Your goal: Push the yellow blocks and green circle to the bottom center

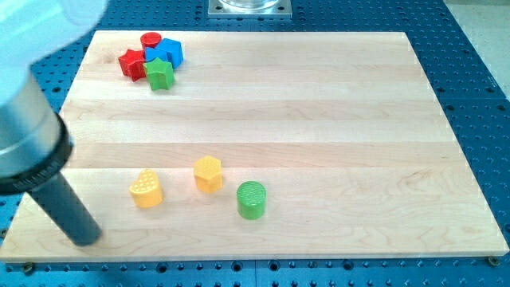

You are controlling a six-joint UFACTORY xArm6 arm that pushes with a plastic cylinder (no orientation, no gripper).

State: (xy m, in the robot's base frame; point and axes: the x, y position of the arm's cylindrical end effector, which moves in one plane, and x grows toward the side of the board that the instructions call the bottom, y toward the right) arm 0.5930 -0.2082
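Note:
A yellow heart block (147, 189) lies at the board's lower left. A yellow hexagon block (208, 173) lies just right of it. A green circle block (251, 199) lies right of and a little below the hexagon. All three are apart from one another. My tip (86, 237) rests on the board near the bottom left corner, left of and below the yellow heart, touching no block.
At the top left stands a cluster: a red circle (151, 40), a red star (132, 62), a blue cube, a blue triangle and a green star (159, 74). The wooden board (319, 119) lies on a blue perforated table. The arm's wide body (24, 135) covers the view's left.

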